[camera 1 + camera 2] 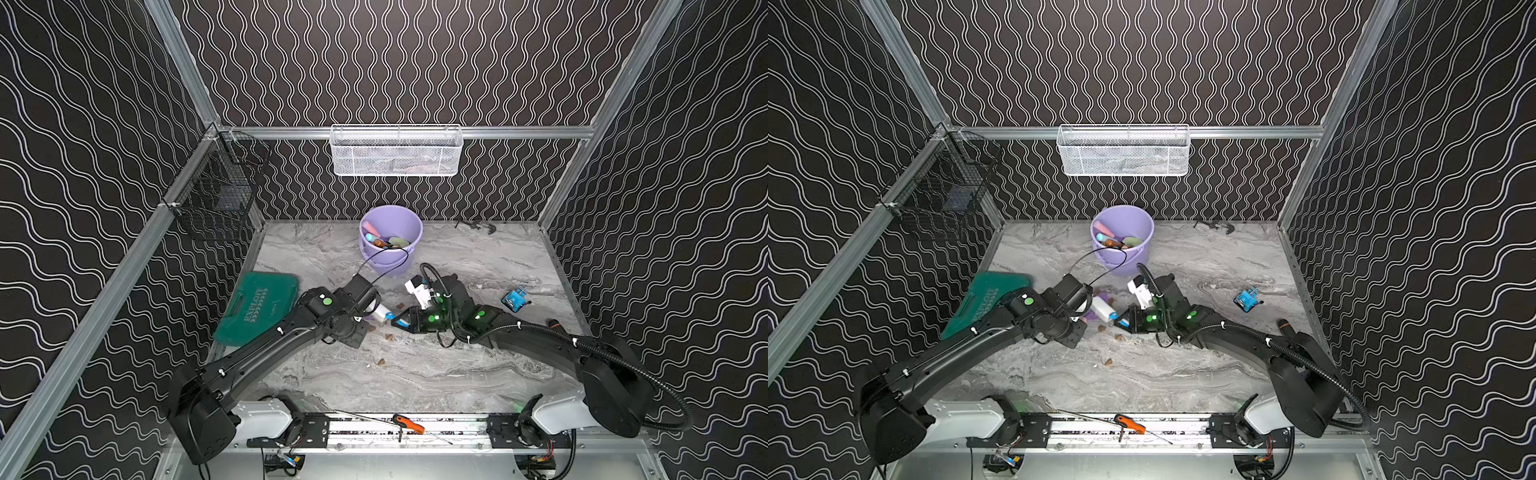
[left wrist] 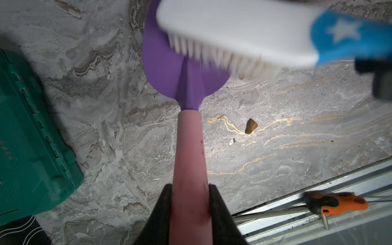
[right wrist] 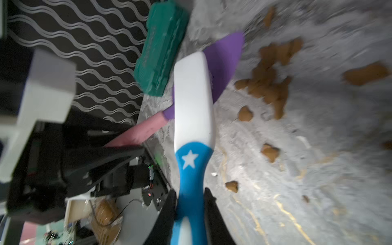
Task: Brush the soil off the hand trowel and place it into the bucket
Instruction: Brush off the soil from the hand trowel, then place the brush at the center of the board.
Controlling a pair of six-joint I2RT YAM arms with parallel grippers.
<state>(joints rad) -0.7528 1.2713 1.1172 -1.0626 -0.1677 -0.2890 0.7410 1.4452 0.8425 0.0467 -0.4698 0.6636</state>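
Left claw (image 2: pixel 189 188) grips the hand trowel (image 2: pixel 167 63) by its pink handle; right claw (image 3: pixel 191 192) grips the brush (image 3: pixel 193 95), bristles on the purple blade. Soil (image 3: pixel 269 84) lies on the table (image 1: pixel 457 374) close by, near the bucket (image 1: pixel 397 220).

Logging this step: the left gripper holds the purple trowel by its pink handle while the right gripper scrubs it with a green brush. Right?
No: the brush is white with a blue handle, not green, as the right wrist view shows. The rest is right.
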